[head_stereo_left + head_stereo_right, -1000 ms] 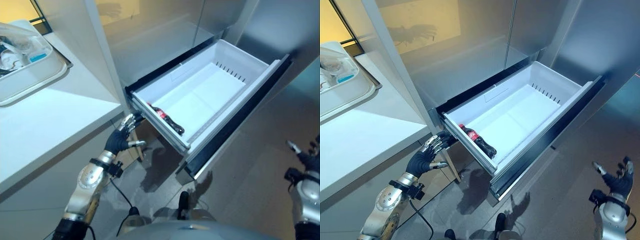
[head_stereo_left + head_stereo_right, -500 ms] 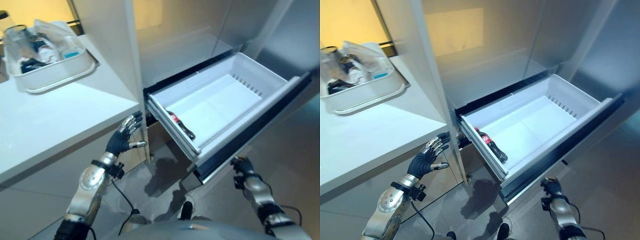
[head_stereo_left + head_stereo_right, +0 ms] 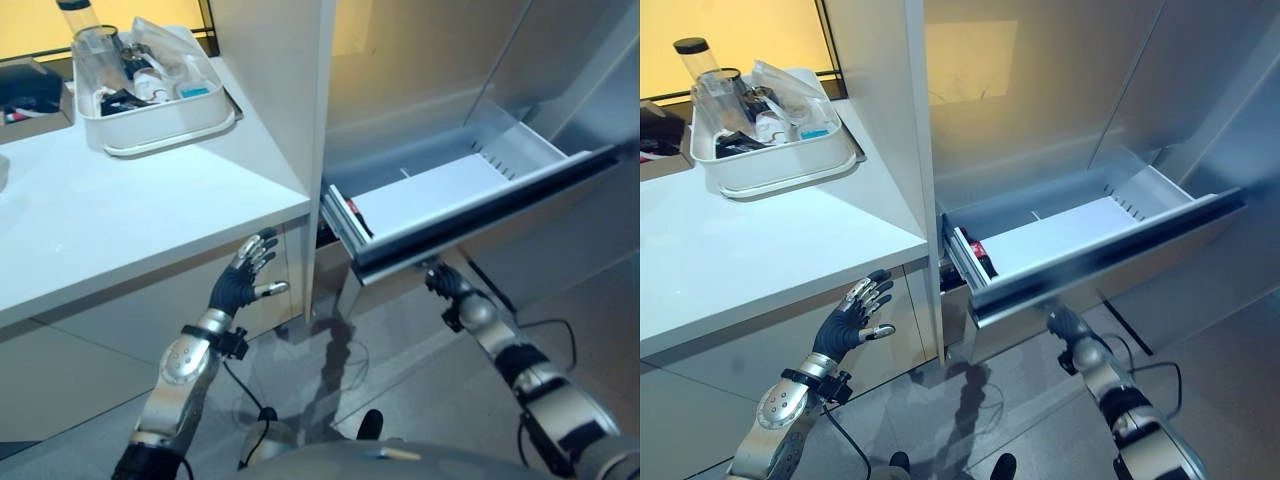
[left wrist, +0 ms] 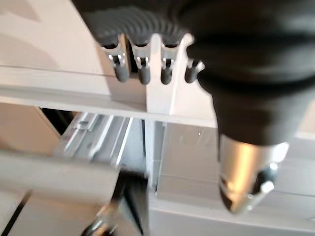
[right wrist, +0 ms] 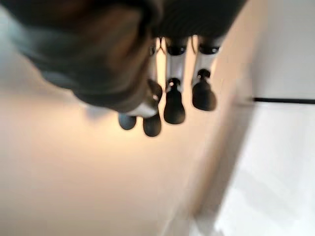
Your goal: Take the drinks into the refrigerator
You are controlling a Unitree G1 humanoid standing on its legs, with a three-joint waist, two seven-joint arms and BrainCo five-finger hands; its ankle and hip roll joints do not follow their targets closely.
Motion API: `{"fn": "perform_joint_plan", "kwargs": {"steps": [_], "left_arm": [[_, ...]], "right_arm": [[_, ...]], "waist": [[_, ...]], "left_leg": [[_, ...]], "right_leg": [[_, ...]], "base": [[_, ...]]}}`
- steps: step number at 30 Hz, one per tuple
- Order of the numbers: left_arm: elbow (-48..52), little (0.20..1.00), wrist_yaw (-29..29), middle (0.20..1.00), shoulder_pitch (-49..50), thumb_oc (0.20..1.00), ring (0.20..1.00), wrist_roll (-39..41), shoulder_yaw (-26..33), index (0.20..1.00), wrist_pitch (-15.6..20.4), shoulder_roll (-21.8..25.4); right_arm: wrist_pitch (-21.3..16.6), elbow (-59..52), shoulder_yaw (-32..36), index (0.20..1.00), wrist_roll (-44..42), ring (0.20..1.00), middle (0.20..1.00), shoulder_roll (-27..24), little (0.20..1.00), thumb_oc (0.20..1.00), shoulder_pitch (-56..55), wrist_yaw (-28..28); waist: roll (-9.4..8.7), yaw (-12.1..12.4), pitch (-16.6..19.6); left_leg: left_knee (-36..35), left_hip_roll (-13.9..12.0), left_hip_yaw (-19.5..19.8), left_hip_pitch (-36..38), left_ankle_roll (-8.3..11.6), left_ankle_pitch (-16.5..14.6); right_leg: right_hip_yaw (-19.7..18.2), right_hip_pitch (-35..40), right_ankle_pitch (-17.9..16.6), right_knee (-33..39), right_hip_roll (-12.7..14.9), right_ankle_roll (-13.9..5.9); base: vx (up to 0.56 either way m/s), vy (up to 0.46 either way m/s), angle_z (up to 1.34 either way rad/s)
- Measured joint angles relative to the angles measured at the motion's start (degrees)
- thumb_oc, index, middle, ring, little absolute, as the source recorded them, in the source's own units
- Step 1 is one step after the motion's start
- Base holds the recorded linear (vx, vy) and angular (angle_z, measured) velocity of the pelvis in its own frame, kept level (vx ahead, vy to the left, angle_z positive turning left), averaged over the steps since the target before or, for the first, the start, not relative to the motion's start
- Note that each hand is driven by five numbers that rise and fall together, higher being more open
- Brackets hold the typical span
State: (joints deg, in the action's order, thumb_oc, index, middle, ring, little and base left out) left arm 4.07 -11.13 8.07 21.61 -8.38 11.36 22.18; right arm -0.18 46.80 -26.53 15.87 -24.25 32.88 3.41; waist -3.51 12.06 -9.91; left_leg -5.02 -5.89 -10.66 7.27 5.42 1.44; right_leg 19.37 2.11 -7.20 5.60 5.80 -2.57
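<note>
The refrigerator drawer [image 3: 1080, 245] stands half open above the right hand [image 3: 447, 283], whose fingers are curled below its front; push level and square. The cola bottle [image 3: 978, 256] lies inside, at the drawer's near end. The left hand [image 3: 848, 318] hangs open, well aside.

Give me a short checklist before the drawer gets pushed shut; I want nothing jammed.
1. Bottle lying inside the drawer: ok.
2. Nothing sticking up above the drawer rim: ok.
3. Right robot hand placed at the drawer front, from below: ok.
4. Right robot hand's contact with the front: cannot tell.
5. Left robot hand open, away from the drawer by the counter: ok.
6. Drawer fully shut: not ok.
</note>
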Motion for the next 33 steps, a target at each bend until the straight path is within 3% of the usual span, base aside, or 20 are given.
{"fn": "perform_joint_plan", "kwargs": {"steps": [5, 7, 8, 15, 19, 22, 23, 26, 30, 33], "left_arm": [[-0.3, 1.000, 0.4, 1.000, -0.5, 1.000, 1.000, 0.0, -0.2, 1.000, 0.0, -0.3], [-0.4, 1.000, 0.4, 1.000, -0.7, 1.000, 1.000, 0.0, -0.4, 1.000, 0.0, -0.3], [-0.5, 1.000, 0.5, 1.000, -0.8, 1.000, 1.000, 0.0, -0.4, 1.000, 0.0, -0.5], [-2.2, 1.000, 0.9, 1.000, -1.0, 1.000, 1.000, 0.2, -0.9, 1.000, 0.0, -1.0], [-8.9, 1.000, 2.2, 1.000, -0.5, 1.000, 1.000, 0.6, -1.4, 1.000, -0.8, -2.8], [-12.0, 1.000, 4.2, 1.000, -0.3, 1.000, 1.000, 0.5, -1.4, 1.000, -1.9, -3.9], [-14.3, 1.000, 4.8, 1.000, -0.4, 1.000, 1.000, 0.5, -1.0, 1.000, -1.7, -5.0], [-28.0, 1.000, 7.5, 1.000, -2.2, 1.000, 1.000, 0.4, 0.4, 1.000, -2.5, -8.4], [-42.8, 1.000, 10.0, 1.000, -3.2, 1.000, 1.000, -1.3, 1.1, 1.000, -3.5, -10.0], [-49.1, 1.000, 11.7, 1.000, -4.3, 1.000, 1.000, -5.4, 1.2, 1.000, -3.7, -10.0]], "right_arm": [[-3.7, -7.3, -1.1, 0.219, 4.8, 0.219, 0.219, 3.6, 0.219, 0.219, 8.5, -0.5], [-4.8, -9.0, -1.1, 0.645, 5.6, 0.645, 0.645, 4.6, 0.645, 0.645, 9.9, -0.6], [-4.8, -9.6, -1.1, 1.000, 6.1, 1.000, 1.000, 4.8, 1.000, 1.000, 9.9, -0.7], [-4.7, -8.1, 0.4, 1.000, 5.9, 1.000, 1.000, 5.3, 1.000, 1.000, 3.3, -0.8], [-4.7, -3.5, 10.0, 1.000, -1.4, 1.000, 1.000, 10.0, 1.000, 1.000, -9.8, 0.8], [-2.9, -0.4, 10.8, 1.000, -6.4, 1.000, 1.000, 10.9, 1.000, 1.000, -15.0, 1.6], [-4.4, 3.8, 14.1, 1.000, -8.6, 1.000, 1.000, 12.8, 1.000, 1.000, -17.6, 2.4], [-3.0, 14.7, 14.7, 1.000, -13.4, 1.000, 1.000, 15.5, 1.000, 1.000, -22.0, 2.5], [-2.1, 20.9, 14.9, 1.000, -15.5, 1.000, 1.000, 17.5, 1.000, 1.000, -28.0, 2.2], [-2.3, 23.4, 14.9, 1.000, -15.5, 1.000, 1.000, 17.6, 1.000, 1.000, -29.3, 2.2]], "waist": [[-0.01, 1.8, 0.0], [-0.04, 2.8, 0.1], [-0.17, 3.5, 0.1], [-0.33, 4.0, 0.2], [-0.49, 2.9, 0.3], [-0.67, 2.4, 0.1], [-0.91, 1.2, 0.3], [-0.88, -0.3, 0.3], [-0.57, -3.2, 0.1], [-0.27, -3.3, 0.2]], "left_leg": [[0.0, 0.3, 0.9, 0.0, 0.07, 0.3], [0.0, 0.7, 1.5, 0.0, 0.02, 0.3], [0.0, 0.8, 1.6, -0.1, 0.00, 0.3], [0.0, 1.1, 2.1, 0.0, -0.11, 0.2], [0.0, 1.3, 2.9, 0.0, -0.34, 0.3], [0.0, 1.2, 2.9, -0.4, -0.51, 0.2], [0.0, 1.2, 3.0, -0.6, -0.54, 0.3], [0.0, 1.4, 3.0, -0.4, -0.66, 0.1], [0.0, 1.2, 2.8, -0.3, -0.61, -0.1], [0.0, 1.0, 1.9, 0.1, -0.59, -0.3]], "right_leg": [[0.7, 0.5, 0.2, 0.0, 0.2, -0.11], [1.3, 0.8, 0.4, 0.0, 0.5, -0.39], [1.6, 0.8, 0.5, -0.1, 0.7, -0.50], [2.0, 1.2, 0.6, -0.3, 1.0, -0.65], [2.7, 1.6, 1.0, -0.3, 1.3, -1.23], [2.7, 1.2, 1.1, -0.3, 1.5, -1.33], [3.1, 1.3, 1.2, -0.3, 1.5, -1.39], [3.2, 1.4, 1.4, -0.3, 1.6, -1.57], [2.8, 1.2, 1.3, -0.2, 1.5, -1.36], [2.5, 1.5, 1.5, -0.1, 1.4, -1.35]], "base": [[0.00, 0.005, 0.10], [0.00, 0.003, 0.16], [0.00, 0.004, 0.07], [0.00, 0.005, 0.04], [0.00, 0.002, 0.10], [0.00, -0.003, -0.01], [-0.01, -0.001, 0.08], [0.00, 0.001, 0.00], [0.01, 0.008, -0.03], [0.03, 0.017, -0.08]]}}
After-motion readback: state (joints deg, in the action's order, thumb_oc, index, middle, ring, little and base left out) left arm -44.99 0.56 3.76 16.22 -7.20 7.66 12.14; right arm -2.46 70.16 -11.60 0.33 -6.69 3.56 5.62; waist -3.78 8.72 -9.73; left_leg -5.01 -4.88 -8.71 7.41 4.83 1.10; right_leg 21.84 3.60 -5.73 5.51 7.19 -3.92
